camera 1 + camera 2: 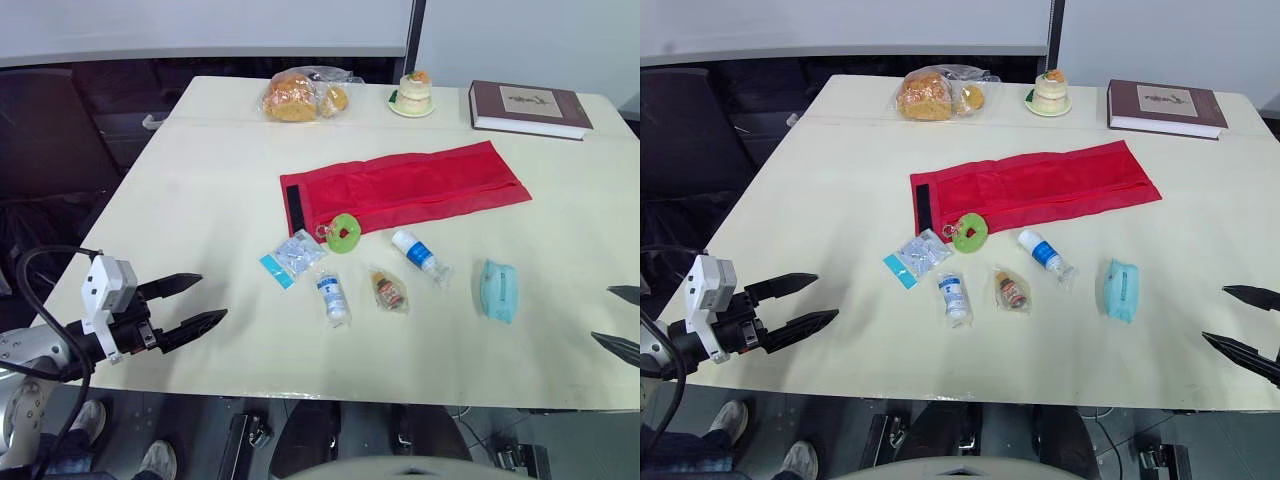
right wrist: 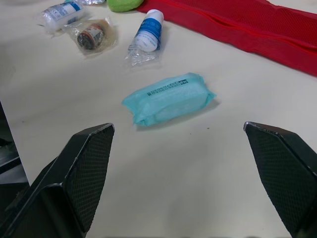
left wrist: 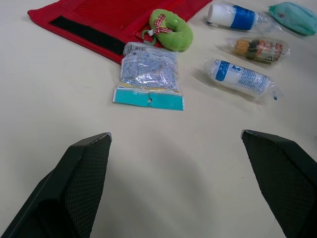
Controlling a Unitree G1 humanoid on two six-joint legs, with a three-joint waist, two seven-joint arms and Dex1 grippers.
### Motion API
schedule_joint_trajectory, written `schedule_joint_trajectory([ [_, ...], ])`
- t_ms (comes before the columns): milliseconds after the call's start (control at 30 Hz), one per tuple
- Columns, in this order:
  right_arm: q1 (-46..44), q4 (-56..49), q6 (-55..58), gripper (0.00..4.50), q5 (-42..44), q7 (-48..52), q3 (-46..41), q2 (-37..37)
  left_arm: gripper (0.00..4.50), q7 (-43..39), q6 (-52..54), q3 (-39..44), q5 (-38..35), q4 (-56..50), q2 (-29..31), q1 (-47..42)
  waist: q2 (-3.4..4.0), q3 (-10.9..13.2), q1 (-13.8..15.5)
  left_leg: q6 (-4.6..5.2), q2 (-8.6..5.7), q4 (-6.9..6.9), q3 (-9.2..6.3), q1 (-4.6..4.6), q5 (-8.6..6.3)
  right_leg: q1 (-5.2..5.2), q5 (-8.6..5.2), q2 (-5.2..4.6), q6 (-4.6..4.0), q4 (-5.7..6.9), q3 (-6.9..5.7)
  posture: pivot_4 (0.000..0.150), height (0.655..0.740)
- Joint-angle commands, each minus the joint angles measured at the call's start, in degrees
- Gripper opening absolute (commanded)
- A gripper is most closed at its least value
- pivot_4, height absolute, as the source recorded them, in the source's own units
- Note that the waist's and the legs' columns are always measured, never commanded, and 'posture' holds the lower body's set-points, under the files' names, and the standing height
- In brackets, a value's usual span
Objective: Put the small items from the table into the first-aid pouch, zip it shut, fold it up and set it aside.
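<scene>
The left jaws are spread wide and hold nothing. They hover over the near left corner of the worktop (image 1: 200, 190), pointing toward the row of small items. Closest ahead of them lies a clear sachet (image 3: 147, 74), its teal header strip turned toward the jaws.

The right jaws are also spread wide and empty, low over the near right edge. A teal tissue pack (image 2: 169, 98) lies flat just ahead of them, apart from both fingers, with its long axis crosswise to the way they point.

The red first-aid pouch (image 1: 405, 187) lies unfolded and flat in the middle of the worktop, well apart from both jaws. Its long axis runs left to right, angled a little farther away at the right end. A black hook-and-loop strip (image 1: 294, 205) crosses its left end. A green ring-shaped plush charm (image 1: 343, 233) touches its near edge.

Between the sachet and the tissue pack lie three items:
- a wrapped bandage roll (image 1: 332, 296), lying near to far
- a small wrapped brown item (image 1: 388, 290)
- a white bottle with a blue label (image 1: 416, 251), set diagonally with its cap toward the pouch
</scene>
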Motion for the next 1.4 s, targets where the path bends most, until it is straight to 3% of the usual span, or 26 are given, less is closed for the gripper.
schedule_joint_trajectory([
  [33,0.0,-1.2,-0.8,4.47,0.6,-0.6,-3.4,0.2,4.50,-0.1,-0.4,0.1,-0.9,-0.9,0.5,-1.0,0.00,0.0,0.0,0.00,0.00,0.00,0.00,0.00,0.00,0.00,0.00,0.00,0.00,0.00,0.00,0.150,0.7289],
  [433,-2.5,-3.5,0.6,4.47,1.3,-2.1,-1.4,0.5,4.50,4.0,0.2,-3.2,-0.7,0.6,-1.1,-6.4,-0.01,0.0,0.0,-0.01,0.00,-0.01,0.05,0.02,0.01,0.01,0.01,0.07,0.00,0.01,0.02,0.150,0.7289],
  [767,-8.5,-23.5,11.5,4.47,9.1,-13.4,5.3,4.7,4.50,8.0,7.8,-14.5,2.1,10.8,0.0,-22.7,-0.03,0.0,0.0,-0.04,0.00,0.02,0.02,0.05,0.04,0.05,0.06,0.20,0.00,0.04,-0.06,0.150,0.7289],
  [1100,-21.2,-38.2,20.3,4.47,13.0,-26.1,17.5,6.8,4.50,0.4,6.1,-30.0,11.1,34.6,-3.5,-45.7,-0.15,0.0,0.0,-0.04,-0.11,0.03,0.02,-0.01,0.05,0.04,0.21,0.36,0.23,0.04,-0.22,0.150,0.7289],
  [1400,-26.8,-43.4,22.2,4.47,13.6,-31.2,21.7,8.1,4.50,-7.9,5.3,-38.2,17.4,46.6,-6.8,-54.2,-0.31,0.1,0.1,-0.03,-0.15,0.03,-0.02,-0.08,0.05,0.01,0.20,0.39,0.25,0.04,-0.25,0.150,0.7289],
])
